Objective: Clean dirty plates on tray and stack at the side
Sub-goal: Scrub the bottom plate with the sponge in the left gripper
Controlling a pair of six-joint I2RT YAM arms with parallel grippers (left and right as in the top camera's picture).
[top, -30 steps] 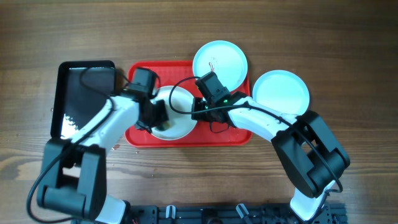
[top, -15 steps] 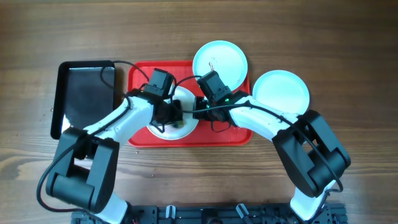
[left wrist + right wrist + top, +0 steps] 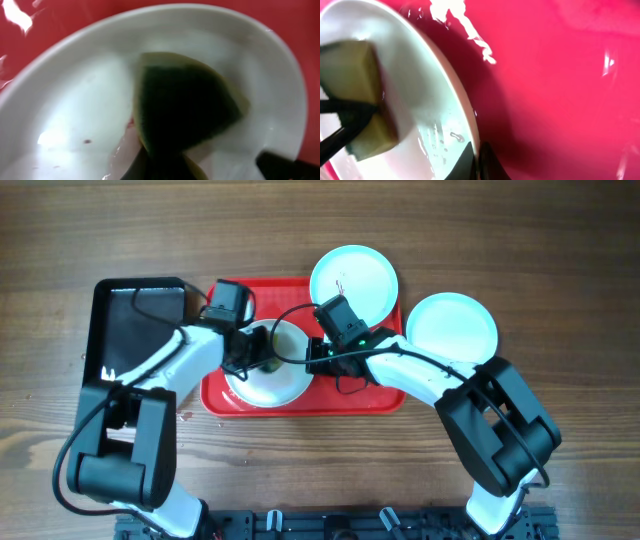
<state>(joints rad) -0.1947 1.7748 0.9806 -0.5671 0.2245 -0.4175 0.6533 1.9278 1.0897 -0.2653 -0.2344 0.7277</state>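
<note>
Wet plate [image 3: 272, 387] sits on the red tray [image 3: 330, 402]. The left end effector [image 3: 258, 358] is clamped on a green-and-yellow sponge [image 3: 185, 110], pressed into the plate's centre. The right end effector [image 3: 476, 154] pinches this plate's rim. A second plate [image 3: 353, 278] overlaps the tray's far right corner. A third plate [image 3: 451, 328] sits on the worktop [image 3: 560, 280], right of the tray.

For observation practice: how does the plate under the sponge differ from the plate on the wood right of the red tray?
The scrubbed plate lies in the red tray; the table plate on wood. The left hand presses a sponge on the scrubbed plate and the right hand pinches its rim; the table plate is untouched. The scrubbed plate shows reddish specks; the table plate looks clean. Both are round and pale.
</note>
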